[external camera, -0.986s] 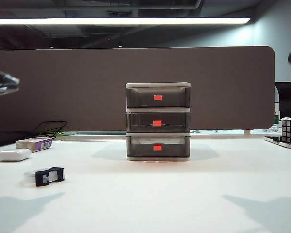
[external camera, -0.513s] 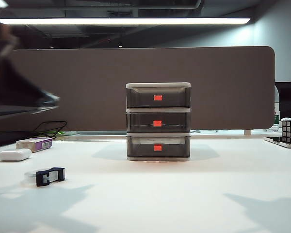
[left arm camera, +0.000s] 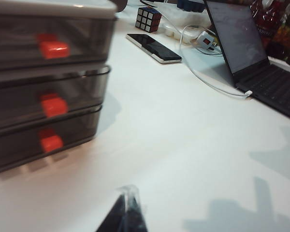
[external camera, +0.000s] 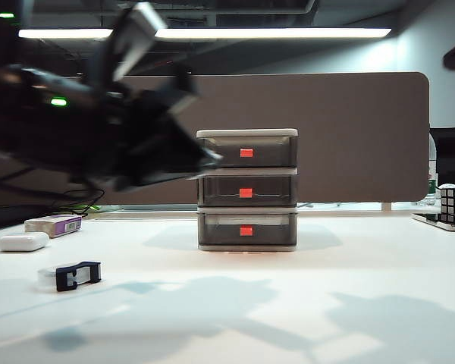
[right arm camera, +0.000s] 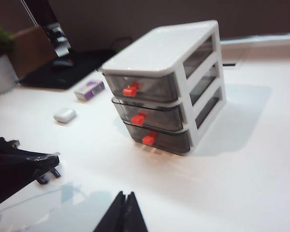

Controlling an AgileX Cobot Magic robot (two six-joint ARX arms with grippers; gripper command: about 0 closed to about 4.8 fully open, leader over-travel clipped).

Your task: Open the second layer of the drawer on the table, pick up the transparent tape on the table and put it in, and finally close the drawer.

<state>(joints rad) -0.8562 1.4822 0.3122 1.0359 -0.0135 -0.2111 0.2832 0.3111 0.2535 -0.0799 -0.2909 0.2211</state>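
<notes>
Both claws pinched shut, empty: left gripper near drawer, right gripper farther off. Left must part its fingers, then hook top layer tab squarely.

The drawer looks like plastic: smoky translucent grey fronts with a slight gloss in an opaque pale frame, its top smooth and faintly shiny. The second layer carries a matt red-orange tab. The tabletop is smooth, white and softly reflective. The transparent tape pairs clear film with black plastic.
</notes>
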